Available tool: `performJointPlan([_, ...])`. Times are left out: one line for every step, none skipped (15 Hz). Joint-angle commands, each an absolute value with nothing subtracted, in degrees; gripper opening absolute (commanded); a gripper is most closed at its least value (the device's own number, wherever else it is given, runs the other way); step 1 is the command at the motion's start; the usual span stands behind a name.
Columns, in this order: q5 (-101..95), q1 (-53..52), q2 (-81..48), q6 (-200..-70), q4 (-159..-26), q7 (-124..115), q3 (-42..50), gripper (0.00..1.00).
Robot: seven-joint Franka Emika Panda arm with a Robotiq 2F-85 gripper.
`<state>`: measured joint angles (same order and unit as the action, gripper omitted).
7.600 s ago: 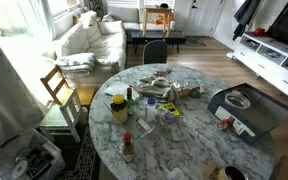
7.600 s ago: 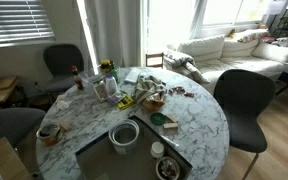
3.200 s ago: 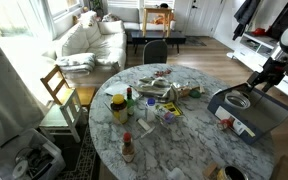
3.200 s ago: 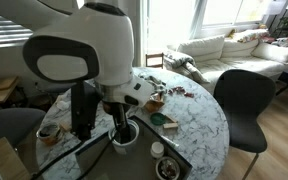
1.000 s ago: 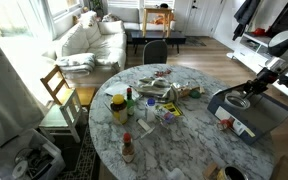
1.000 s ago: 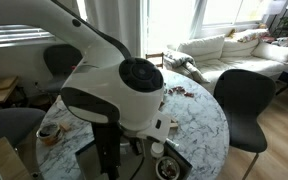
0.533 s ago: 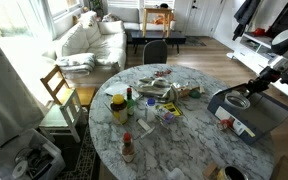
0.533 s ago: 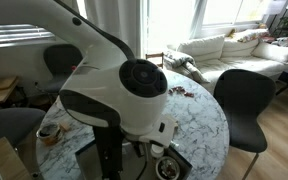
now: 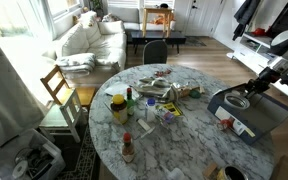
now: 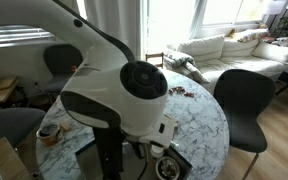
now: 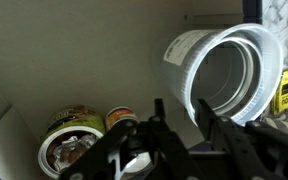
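Sunlit living room behind, pale sofa by the windows, and up front a round marble worktop (image 9: 189, 140) crowded with bottles and packets. At its edge sits a grey tray (image 9: 269, 118), and that is where the arm is working. The pincer (image 9: 250, 94) hangs over it.

On to the wrist view, and here's the close look: the pincer (image 11: 179, 104) has its fingers (image 11: 200, 108) part-way spread, with a clear gap between them and nothing clamped. Just ahead of the tips, and slightly off to one side, sits a white plastic tub (image 11: 224, 75). It is standing upright, its open mouth facing the camera and its ribbed rim in plain sight. One finger sits right against the tub's near wall; whether it touches, I cannot tell. Back beside the pincer's body sit an opened tin (image 11: 72, 145) with its lid peeled and a small jar (image 11: 121, 120), both on the tray floor (image 11: 64, 50).

How would that tub handle? It looks empty, so very light, and thin-walled, so likely to flex or squash under a hard squeeze. Being smooth and round, it would probably tip or skid away from a sideways nudge. The stiffest place to take it seems to be the rim, one finger inside the mouth and one outside. The tin and jar are near enough to catch a wide swing.
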<state>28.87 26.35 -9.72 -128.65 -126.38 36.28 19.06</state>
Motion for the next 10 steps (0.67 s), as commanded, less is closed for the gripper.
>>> performJointPlan([29.8,27.1,-10.5,-128.8,-126.3,38.1,18.8,0.69])
performJointPlan([29.8,27.1,-10.6,-128.6,-126.2,38.1,18.7,0.78])
performJointPlan([30.2,27.0,-10.8,-128.6,-126.3,38.3,18.6,0.84])
performJointPlan([30.1,27.0,-11.0,-128.6,-126.4,38.3,18.5,0.90])
performJointPlan([30.0,26.9,-11.3,-128.9,-126.5,38.2,18.4,0.85])
performJointPlan([29.9,26.9,-11.6,-129.0,-126.5,38.1,18.3,0.76])
performJointPlan([29.9,27.0,-11.8,-129.0,-126.5,38.0,18.2,0.60])
performJointPlan([29.8,27.0,-11.8,-128.9,-126.5,38.0,18.1,0.57])
performJointPlan([29.9,27.1,-11.9,-129.0,-126.5,38.0,18.0,0.48])
performJointPlan([29.9,27.1,-12.0,-129.0,-126.5,37.9,17.9,0.40])
